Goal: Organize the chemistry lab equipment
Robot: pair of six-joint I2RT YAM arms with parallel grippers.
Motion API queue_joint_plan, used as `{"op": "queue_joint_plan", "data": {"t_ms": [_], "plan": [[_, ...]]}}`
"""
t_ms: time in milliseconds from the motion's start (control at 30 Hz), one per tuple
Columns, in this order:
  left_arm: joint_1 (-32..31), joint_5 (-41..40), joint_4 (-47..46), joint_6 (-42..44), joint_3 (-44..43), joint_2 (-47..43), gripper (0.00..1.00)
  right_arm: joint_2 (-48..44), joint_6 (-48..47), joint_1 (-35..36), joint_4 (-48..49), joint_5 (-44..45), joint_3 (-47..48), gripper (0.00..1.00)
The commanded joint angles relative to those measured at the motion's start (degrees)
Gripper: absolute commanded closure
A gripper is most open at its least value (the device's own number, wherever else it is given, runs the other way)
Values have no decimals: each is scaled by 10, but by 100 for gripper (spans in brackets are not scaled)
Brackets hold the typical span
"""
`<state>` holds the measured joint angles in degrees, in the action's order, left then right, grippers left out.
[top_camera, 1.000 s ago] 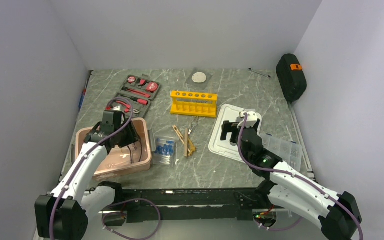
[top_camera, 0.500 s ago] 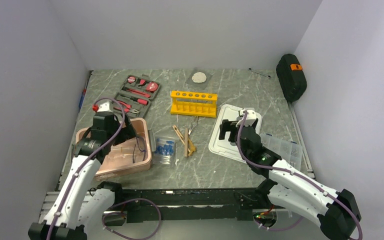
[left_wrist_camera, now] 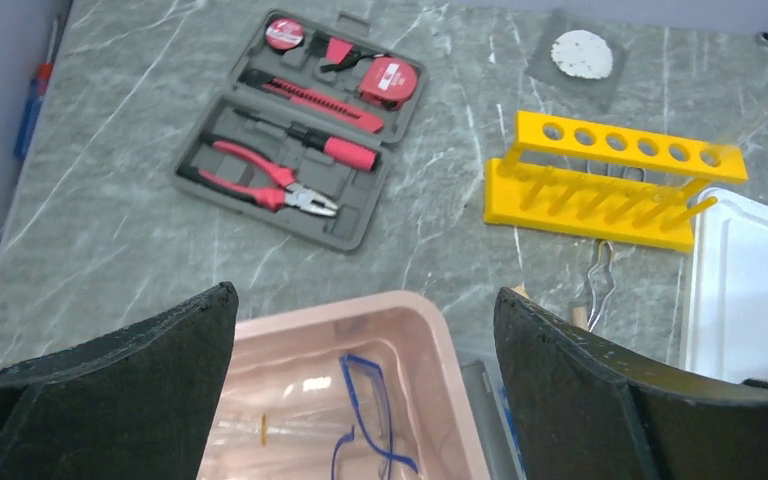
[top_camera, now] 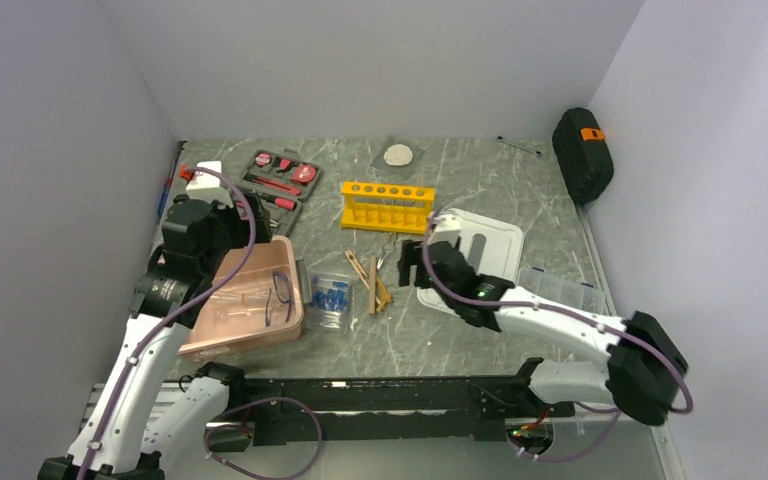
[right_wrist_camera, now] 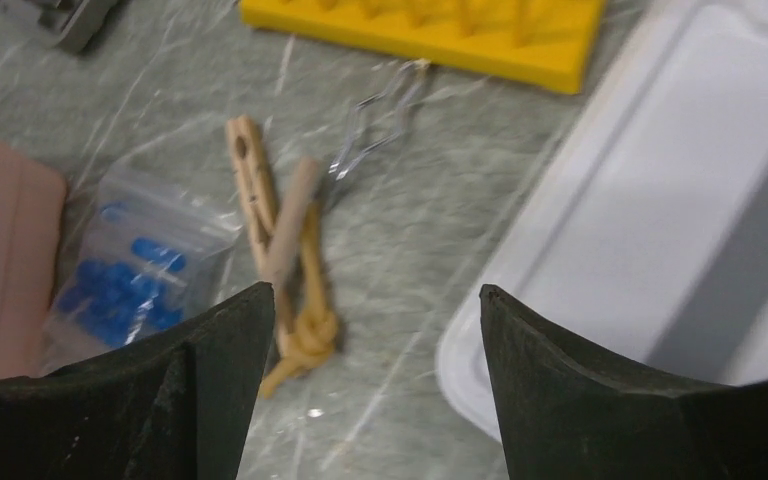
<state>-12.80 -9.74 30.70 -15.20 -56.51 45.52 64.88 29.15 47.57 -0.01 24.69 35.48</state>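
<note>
The blue-framed safety glasses lie inside a pink bin. My left gripper hovers open above the bin's far end, holding nothing. The yellow test-tube rack stands mid-table. In front of it lie tan wooden clamps and a clear bag of blue-capped tubes. Just right of the clamps, above bare table, my right gripper is open and empty.
A red-and-black tool kit lies open behind the bin. A white tray sits right of the clamps, with a clear parts box to its right. A black case leans at the right wall. A thin wire holder lies by the rack.
My left gripper opened, left the glasses in the bin and rose back toward the far left. My right arm swung left from over the white tray to beside the clamps, jaws narrowing slightly.
</note>
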Motion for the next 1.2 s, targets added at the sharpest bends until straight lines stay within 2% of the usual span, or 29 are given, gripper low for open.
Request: {"op": "queue_joint_plan", "data": {"t_ms": [0,100,200,467,800,1167], "plan": [[-11,11,-112,71,59,11,1,90,43,63,-37,27,92,24],[-16,-10,-89,73,66,5,1,163,48,97,-58,28,146,26],[-16,-8,-100,77,73,-3,1,237,51,111,-79,20,192,35],[-21,-12,-93,73,74,-13,1,356,47,113,-141,6,276,49],[-32,-13,-91,71,75,-14,1,396,49,110,-123,-18,283,58],[-36,-14,-92,70,76,-13,1,416,50,104,-115,-29,284,74]]}}
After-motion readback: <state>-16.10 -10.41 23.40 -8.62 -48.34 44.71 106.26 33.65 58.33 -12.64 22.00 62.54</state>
